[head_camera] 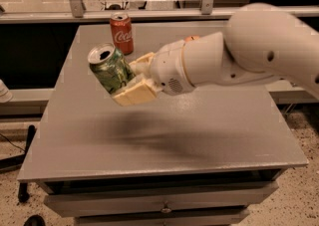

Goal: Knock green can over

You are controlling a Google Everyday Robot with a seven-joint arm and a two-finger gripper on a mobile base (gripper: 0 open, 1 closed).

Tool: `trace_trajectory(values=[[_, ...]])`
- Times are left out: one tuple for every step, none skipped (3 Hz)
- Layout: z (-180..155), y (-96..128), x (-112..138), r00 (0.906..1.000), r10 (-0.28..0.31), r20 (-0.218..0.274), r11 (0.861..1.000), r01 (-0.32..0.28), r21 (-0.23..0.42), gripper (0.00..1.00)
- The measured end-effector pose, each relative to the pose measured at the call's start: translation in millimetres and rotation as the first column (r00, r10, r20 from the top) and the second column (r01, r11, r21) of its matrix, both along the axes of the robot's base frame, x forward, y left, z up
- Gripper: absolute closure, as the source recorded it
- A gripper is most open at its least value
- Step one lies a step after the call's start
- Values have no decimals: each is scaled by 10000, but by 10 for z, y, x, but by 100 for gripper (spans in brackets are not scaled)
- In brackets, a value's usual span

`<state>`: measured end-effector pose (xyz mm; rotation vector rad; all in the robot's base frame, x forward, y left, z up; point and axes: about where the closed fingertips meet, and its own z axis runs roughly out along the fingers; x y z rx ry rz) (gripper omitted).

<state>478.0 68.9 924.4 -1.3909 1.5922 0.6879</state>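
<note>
The green can (109, 68) has a mottled green and pale label and a silver top with an open mouth. It is tilted, top leaning to the left and toward the camera, and it hangs in the air above the grey table (164, 140). My gripper (130, 79) is shut on the can, with one cream finger (134, 92) on its near side and the other behind it. The white arm reaches in from the right and casts a shadow on the table below.
A red Coca-Cola can (121, 33) stands upright at the table's back, just behind the held can. A sliver of an orange-red fruit (192, 37) shows behind the arm. A rail and posts run behind the table. Drawers sit under the table's front edge.
</note>
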Motion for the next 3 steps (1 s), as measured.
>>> trace_trajectory(values=[[99,-148,-101,9990,254,-373,9777,-326,-2072,100],[-110,-365,-196,9894,-11,-1452,9065,-603,-4178,100],[-532,-730,-363,9619,-814,-2608,7747,-1036,-6238,100]])
